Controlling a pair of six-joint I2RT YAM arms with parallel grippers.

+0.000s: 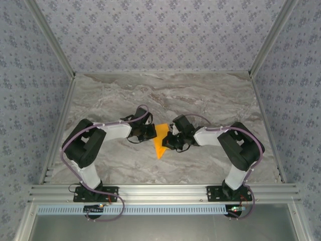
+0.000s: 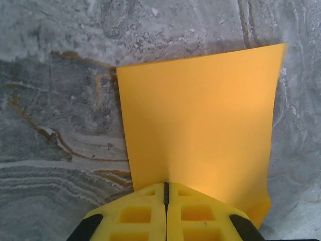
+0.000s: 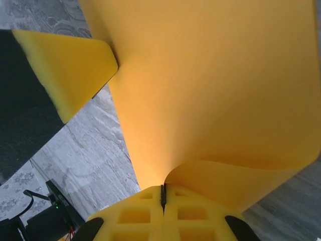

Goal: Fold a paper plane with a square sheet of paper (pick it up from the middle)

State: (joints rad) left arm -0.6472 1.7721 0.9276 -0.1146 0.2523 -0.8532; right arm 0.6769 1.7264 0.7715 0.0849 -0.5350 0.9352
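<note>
Both arms are reaching in toward the middle of the bench (image 1: 125,95), and between them hangs the orange sheet of paper (image 1: 160,139). From above it reads as a narrow wedge, broad end toward the far edge and sharp tip toward the near edge, sitting roughly midway between the left and right edges.

The left tool (image 1: 152,131) comes in from the left edge's side and meets the sheet's upper part. The right tool (image 1: 171,142) comes in from the right edge's side, a little nearer the near edge, touching the sheet's other flank.

On the left wrist camera, the left tool (image 2: 166,193) has its yellow fingers pressed together with only a dark seam between them, and the sheet of paper (image 2: 200,115) rises straight out of that seam. It is pinching the paper at its edge. The sheet spreads flat and unmarked away from the fingers, with the grey marbled bench (image 2: 60,75) behind it and a shadow along the paper's left side.

On the right wrist camera it is the same story: the right tool (image 3: 162,193) is clamped on the sheet of paper (image 3: 210,85), which fans out wide above it and curls over in a soft roll just beside the fingers. At upper left, a yellow finger (image 3: 70,65) of the left tool presses against the sheet.

Whether the tip touches the bench cannot be told.
</note>
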